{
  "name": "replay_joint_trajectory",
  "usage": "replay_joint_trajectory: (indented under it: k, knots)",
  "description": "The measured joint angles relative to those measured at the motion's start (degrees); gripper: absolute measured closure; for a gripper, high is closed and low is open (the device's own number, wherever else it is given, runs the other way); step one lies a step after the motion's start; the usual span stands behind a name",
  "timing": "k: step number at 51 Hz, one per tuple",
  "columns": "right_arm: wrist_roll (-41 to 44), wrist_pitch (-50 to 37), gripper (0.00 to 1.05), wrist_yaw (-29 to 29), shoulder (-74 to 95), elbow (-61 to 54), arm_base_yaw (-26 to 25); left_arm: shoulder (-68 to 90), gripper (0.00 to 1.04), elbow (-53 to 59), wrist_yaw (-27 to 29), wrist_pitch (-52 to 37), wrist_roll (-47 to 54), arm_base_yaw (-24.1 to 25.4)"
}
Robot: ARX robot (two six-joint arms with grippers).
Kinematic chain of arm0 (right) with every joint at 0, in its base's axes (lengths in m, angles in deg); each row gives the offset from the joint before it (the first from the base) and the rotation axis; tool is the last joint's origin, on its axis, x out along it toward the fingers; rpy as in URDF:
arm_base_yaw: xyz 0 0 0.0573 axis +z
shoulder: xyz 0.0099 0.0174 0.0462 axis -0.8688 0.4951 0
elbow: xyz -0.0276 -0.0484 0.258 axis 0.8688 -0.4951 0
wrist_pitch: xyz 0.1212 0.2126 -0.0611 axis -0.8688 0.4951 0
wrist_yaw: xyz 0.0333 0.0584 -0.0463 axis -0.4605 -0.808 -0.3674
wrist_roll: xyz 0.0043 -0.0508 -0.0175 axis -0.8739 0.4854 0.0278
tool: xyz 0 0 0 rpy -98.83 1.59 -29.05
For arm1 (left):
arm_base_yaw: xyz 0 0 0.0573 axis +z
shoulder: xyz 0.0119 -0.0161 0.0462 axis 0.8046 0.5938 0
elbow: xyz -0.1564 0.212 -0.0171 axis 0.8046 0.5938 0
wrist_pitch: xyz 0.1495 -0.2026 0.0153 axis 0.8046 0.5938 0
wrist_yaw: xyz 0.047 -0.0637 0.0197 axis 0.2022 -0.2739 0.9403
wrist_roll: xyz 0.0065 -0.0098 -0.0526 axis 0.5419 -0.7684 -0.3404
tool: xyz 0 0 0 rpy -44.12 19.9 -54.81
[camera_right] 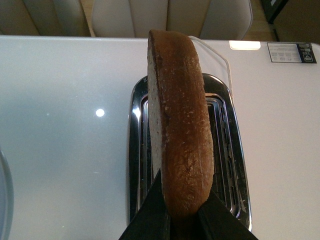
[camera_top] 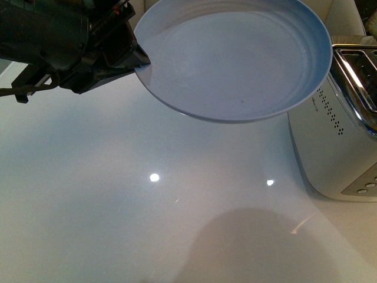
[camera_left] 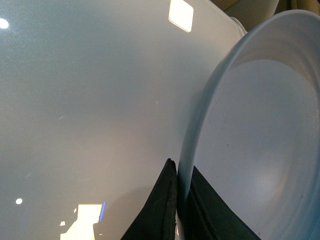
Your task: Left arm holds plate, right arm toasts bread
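Observation:
The pale blue-white plate (camera_top: 235,59) hangs above the white table, empty, with my left gripper (camera_top: 140,61) shut on its left rim. In the left wrist view the plate's rim (camera_left: 200,125) runs between the two black fingers (camera_left: 165,205). My right gripper (camera_right: 184,210) is shut on the bread (camera_right: 177,130), a brown-crusted slice held edge-on directly over the slots of the chrome toaster (camera_right: 235,165). The right arm does not show in the front view.
The toaster (camera_top: 336,135) stands at the table's right side, white-bodied with a chrome top and buttons on its front. Pale chair backs (camera_right: 170,17) line the table's far edge. A label (camera_right: 291,52) lies on the table beyond the toaster.

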Motion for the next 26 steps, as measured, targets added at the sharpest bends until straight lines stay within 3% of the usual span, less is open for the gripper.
replay_joint_trajectory:
  k: [26]
  knots:
    - [-2.03, -3.89, 1.02, -0.24, 4.35, -1.18, -0.50, 0.00, 1.02, 0.00, 0.00, 0.00, -0.02, 0.00]
